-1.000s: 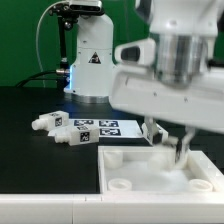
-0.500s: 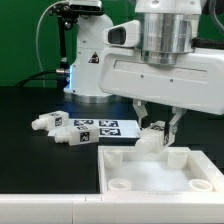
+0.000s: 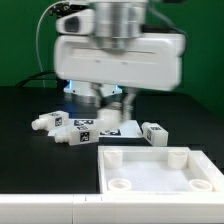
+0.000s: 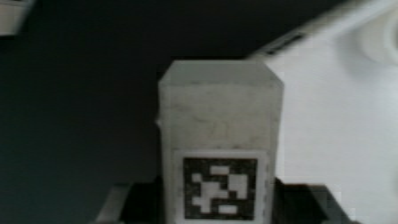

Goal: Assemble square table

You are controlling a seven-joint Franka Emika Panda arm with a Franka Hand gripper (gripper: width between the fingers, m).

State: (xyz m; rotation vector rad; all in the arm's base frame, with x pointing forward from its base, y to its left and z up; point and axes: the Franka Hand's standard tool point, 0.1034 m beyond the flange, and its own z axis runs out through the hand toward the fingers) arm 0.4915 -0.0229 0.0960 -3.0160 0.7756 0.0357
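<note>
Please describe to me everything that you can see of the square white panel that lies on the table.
The panel is white and looks like smooth plastic. It is a flat square with a raised rim all around and round sockets at its corners. The sockets that show look empty. It lies flat on the black table, at the exterior view's lower right, and reaches that picture's right edge. Nothing rests on it.
</note>
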